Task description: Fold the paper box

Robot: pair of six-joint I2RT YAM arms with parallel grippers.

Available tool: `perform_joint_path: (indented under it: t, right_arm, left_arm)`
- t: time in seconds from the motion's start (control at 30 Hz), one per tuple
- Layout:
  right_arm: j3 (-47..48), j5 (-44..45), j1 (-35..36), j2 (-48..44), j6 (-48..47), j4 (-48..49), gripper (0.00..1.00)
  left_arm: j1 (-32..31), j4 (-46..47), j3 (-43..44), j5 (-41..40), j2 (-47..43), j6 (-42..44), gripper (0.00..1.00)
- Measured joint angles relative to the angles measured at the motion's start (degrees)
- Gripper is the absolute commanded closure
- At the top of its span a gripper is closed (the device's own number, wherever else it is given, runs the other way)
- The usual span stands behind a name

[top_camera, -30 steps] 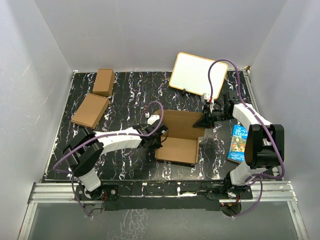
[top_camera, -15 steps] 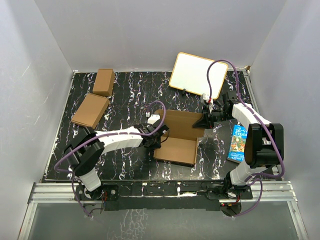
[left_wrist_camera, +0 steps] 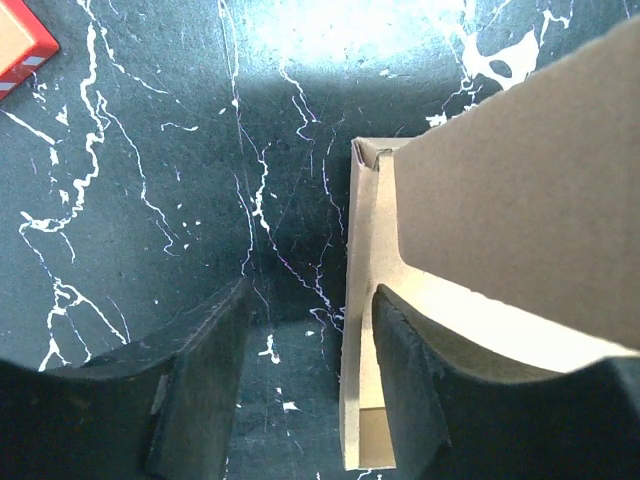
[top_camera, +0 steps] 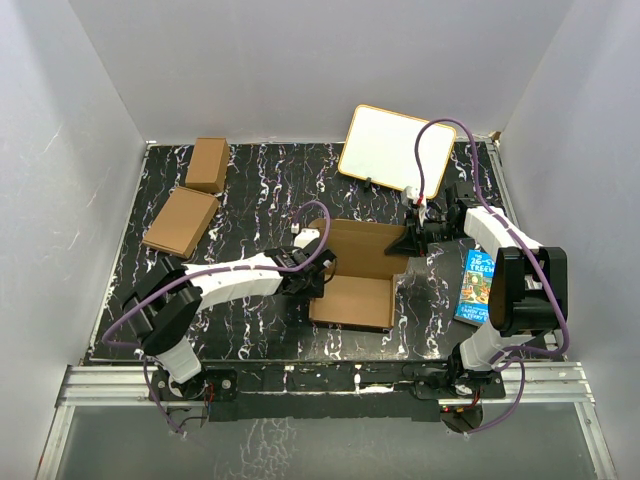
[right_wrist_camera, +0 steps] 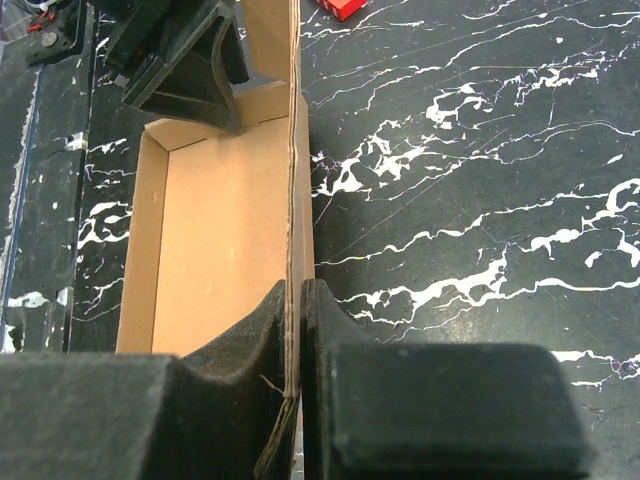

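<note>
My right end effector point(right_wrist_camera: 298, 290) clamps the raised lid of the plain brown cardboard mailer box point(top_camera: 352, 300), in the middle of the tabletop point(top_camera: 260, 190). My left end effector point(left_wrist_camera: 310, 295) stands apart at its left wall. A blue book point(top_camera: 480, 285) lies by the right edge.

On the cover of the blue book point(top_camera: 481, 288) I could read only the big letters "TREE"; the smaller lines under them were too blurred for me.

Two white-and-black arms trailing purple cables.
The left arm point(top_camera: 235, 278) and right arm point(top_camera: 497, 238) have white link shells, black joints and black bases; a purple cable point(top_camera: 443, 128) loops along each. The left gripper point(left_wrist_camera: 312, 292) and right gripper point(right_wrist_camera: 297, 292) carry thick, matte-black, wedge-shaped fingers point(left_wrist_camera: 200, 390).
</note>
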Motion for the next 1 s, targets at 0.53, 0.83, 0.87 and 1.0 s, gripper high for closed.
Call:
perform_joint_path:
  t: [0.53,0.83,0.87,1.0]
  right_arm:
    - [0.26,0.85,0.48,0.07,10.16,7.26,0.92]
    - [9.09,5.66,0.39,4.28,15.87,9.03,0.68]
    - [10.71,6.43,0.39,5.46,16.09,8.85,0.55]
    - [20.15,11.85,0.37,12.9,16.87,6.73,0.24]
  left_arm:
    - [-0.31,13.35,-9.38,5.53,-17.7,4.61,0.15]
    - [10.91,19.21,-12.92,13.33,-28.09,10.6,0.12]
    - [12.55,19.23,-12.98,13.92,-28.81,11.41,0.12]
    - [19.08,18.75,-13.05,15.85,-29.97,14.03,0.13]
